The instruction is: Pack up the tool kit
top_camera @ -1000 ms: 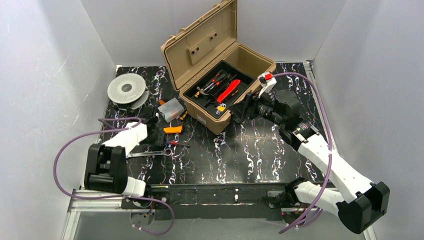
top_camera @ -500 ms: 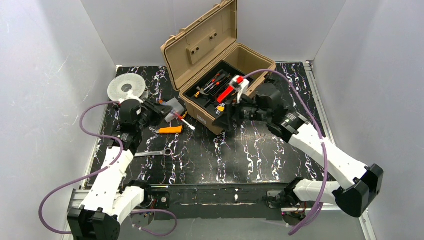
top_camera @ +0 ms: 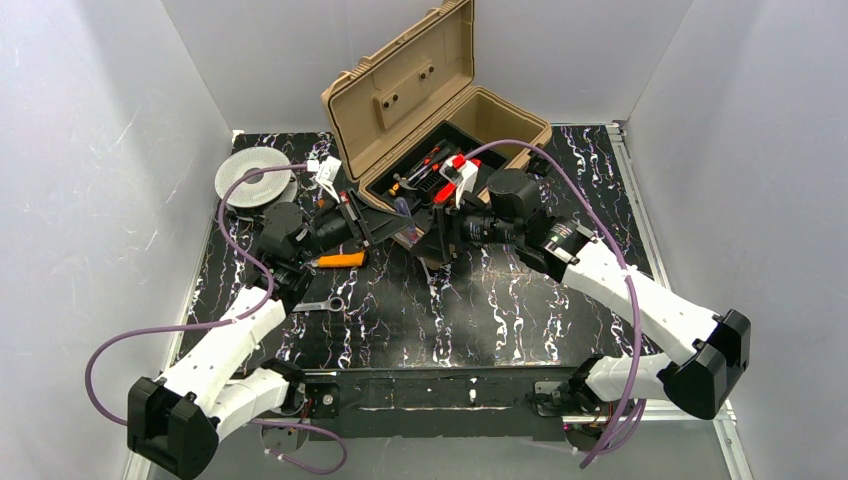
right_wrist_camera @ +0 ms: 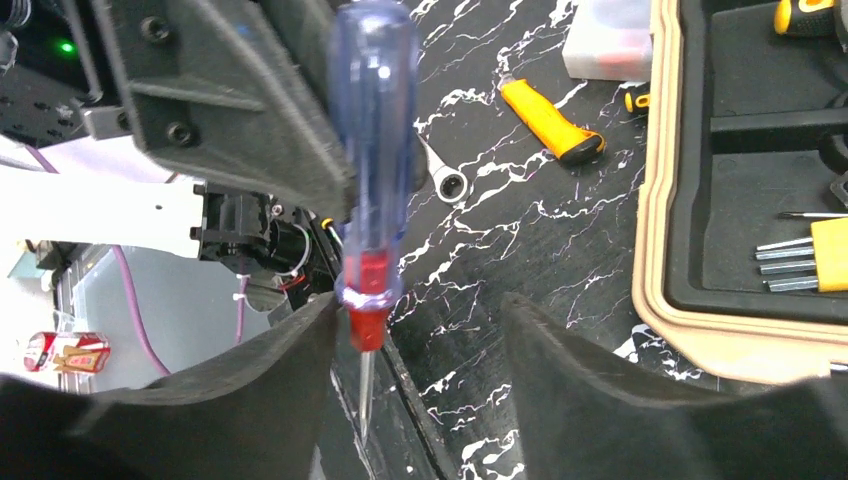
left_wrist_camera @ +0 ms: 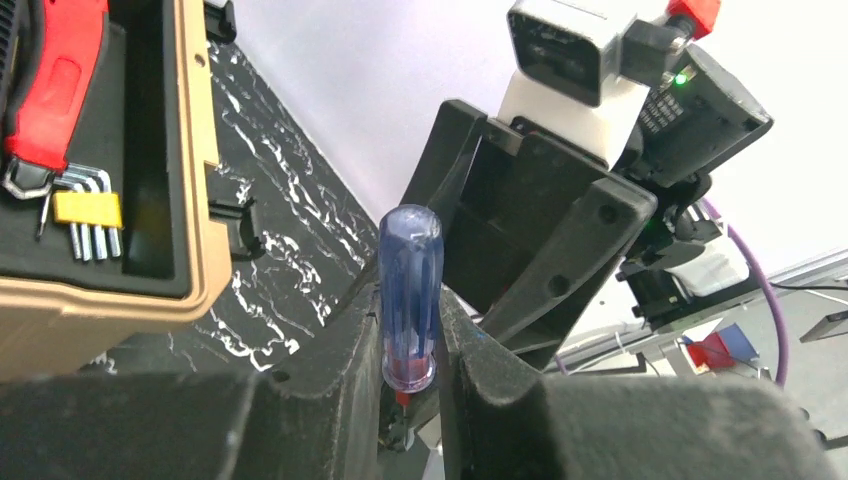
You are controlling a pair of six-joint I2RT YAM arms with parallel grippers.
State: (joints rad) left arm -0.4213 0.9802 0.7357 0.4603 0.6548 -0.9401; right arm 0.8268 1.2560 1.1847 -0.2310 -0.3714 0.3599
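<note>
Just in front of the open tan toolbox (top_camera: 400,88), centre frame, there's the blue-handled screwdriver (left_wrist_camera: 408,290), clamped tight in the left claw (left_wrist_camera: 408,352). Facing it, the right claw (right_wrist_camera: 420,322) gapes, jaws either side of the shaft, above the marbled tabletop (top_camera: 500,300).

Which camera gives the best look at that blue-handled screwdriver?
The right wrist view: the screwdriver shows whole, blue handle, red collar and thin shaft. The left wrist view shows mostly the handle, clamped in the left gripper. From above it is a blue speck.
</note>
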